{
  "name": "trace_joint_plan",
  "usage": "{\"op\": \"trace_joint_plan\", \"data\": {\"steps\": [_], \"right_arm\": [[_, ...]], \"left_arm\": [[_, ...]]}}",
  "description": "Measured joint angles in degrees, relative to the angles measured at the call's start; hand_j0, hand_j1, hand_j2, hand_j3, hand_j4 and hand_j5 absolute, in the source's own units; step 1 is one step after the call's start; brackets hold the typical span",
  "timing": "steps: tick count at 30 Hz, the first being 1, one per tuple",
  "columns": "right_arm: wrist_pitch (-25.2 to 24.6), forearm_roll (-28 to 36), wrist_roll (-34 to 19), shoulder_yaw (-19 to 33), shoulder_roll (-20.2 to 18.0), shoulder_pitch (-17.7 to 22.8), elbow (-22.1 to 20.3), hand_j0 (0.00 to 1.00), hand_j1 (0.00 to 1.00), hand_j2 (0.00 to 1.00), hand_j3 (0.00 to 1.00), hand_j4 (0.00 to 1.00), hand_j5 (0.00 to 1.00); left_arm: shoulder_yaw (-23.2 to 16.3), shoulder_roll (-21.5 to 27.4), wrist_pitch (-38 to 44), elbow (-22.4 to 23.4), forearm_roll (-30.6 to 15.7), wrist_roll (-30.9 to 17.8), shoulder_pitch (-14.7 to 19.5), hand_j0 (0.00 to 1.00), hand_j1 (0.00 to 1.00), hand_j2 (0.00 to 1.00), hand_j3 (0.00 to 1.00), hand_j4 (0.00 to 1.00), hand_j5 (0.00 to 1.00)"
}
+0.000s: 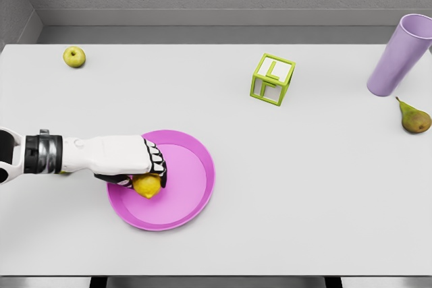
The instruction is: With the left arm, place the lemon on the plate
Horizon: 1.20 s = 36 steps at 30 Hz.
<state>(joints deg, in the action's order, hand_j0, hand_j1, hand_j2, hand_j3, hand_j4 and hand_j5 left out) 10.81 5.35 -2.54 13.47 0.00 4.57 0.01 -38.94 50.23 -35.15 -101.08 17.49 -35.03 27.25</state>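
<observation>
Head view showed the lemon (pixel 148 186) over the left part of the pink plate (pixel 196 187), its long axis roughly front to back with a pointed end toward the front. The left hand (pixel 138 164) reached in from the left, fingers curled down around the lemon's top. Farther off stood a green apple (pixel 74 56), a lime wire cube (pixel 273 79), a lilac cup (pixel 398 55) and a pear (pixel 414 118).

Bright yellow oval lemon (pixel 148 185) against a glossy magenta-pink round plate (pixel 192 166), white left hand (pixel 135 161) with black-jointed fingers, lime-green wireframe cube (pixel 273 79), lilac tumbler (pixel 398 55), olive-brown pear (pixel 414 117), yellow-green apple (pixel 74 56), pale grey table (pixel 304 200).
</observation>
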Motion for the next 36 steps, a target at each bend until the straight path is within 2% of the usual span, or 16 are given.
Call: {"op": "trace_joint_plan", "data": {"steps": [1, 2, 5, 7, 20, 22, 24, 30, 33, 36], "right_arm": [[0.0, 0.0, 0.0, 0.0, 0.0, 0.0, 0.0, 1.0, 1.0, 1.0, 1.0, 1.0, 1.0], [0.0, 0.0, 0.0, 0.0, 0.0, 0.0, 0.0, 1.0, 1.0, 1.0, 1.0, 1.0, 1.0], [0.0, 0.0, 0.0, 0.0, 0.0, 0.0, 0.0, 1.0, 1.0, 1.0, 1.0, 1.0, 1.0], [0.0, 0.0, 0.0, 0.0, 0.0, 0.0, 0.0, 1.0, 1.0, 1.0, 1.0, 1.0, 1.0], [0.0, 0.0, 0.0, 0.0, 0.0, 0.0, 0.0, 1.0, 1.0, 1.0, 1.0, 1.0, 1.0], [0.0, 0.0, 0.0, 0.0, 0.0, 0.0, 0.0, 1.0, 1.0, 1.0, 1.0, 1.0, 1.0], [0.0, 0.0, 0.0, 0.0, 0.0, 0.0, 0.0, 1.0, 1.0, 1.0, 1.0, 1.0, 1.0], [0.0, 0.0, 0.0, 0.0, 0.0, 0.0, 0.0, 1.0, 1.0, 1.0, 1.0, 1.0, 1.0], [0.0, 0.0, 0.0, 0.0, 0.0, 0.0, 0.0, 1.0, 1.0, 1.0, 1.0, 1.0, 1.0], [0.0, 0.0, 0.0, 0.0, 0.0, 0.0, 0.0, 1.0, 1.0, 1.0, 1.0, 1.0, 1.0]], "left_arm": [[0.0, 0.0, 0.0, 0.0, 0.1, 0.0, 0.1, 0.58, 0.58, 0.58, 0.58, 0.58, 0.58], [0.0, 0.0, 0.0, 0.0, 0.3, 0.0, 0.1, 0.68, 0.68, 0.68, 0.68, 0.68, 0.68], [0.0, -0.1, 0.0, 0.0, 0.7, 0.0, 0.2, 0.89, 0.89, 0.89, 0.89, 0.89, 0.89], [-0.1, -0.3, 0.2, 0.0, 0.8, 0.0, 0.2, 0.95, 0.95, 0.95, 0.95, 0.95, 0.95], [0.4, -0.9, 0.9, 0.0, 1.1, 0.0, 1.1, 0.96, 0.96, 0.96, 0.96, 0.96, 0.96], [2.2, -0.6, 0.9, 0.0, 1.1, 0.0, 0.8, 1.0, 1.0, 1.0, 1.0, 1.0, 1.0], [4.8, -0.4, 0.9, 0.5, 1.1, 0.0, 0.4, 1.0, 1.0, 1.0, 1.0, 1.0, 1.0], [11.4, -0.1, 0.7, 6.8, 0.8, 0.0, 0.3, 1.0, 1.0, 1.0, 1.0, 1.0, 1.0], [12.7, -0.1, 0.3, 10.8, 0.3, 0.0, 0.3, 1.0, 1.0, 1.0, 1.0, 1.0, 1.0], [13.7, 0.0, 0.4, 13.5, -2.1, 0.0, 0.2, 1.0, 1.0, 1.0, 1.0, 1.0, 1.0]]}}
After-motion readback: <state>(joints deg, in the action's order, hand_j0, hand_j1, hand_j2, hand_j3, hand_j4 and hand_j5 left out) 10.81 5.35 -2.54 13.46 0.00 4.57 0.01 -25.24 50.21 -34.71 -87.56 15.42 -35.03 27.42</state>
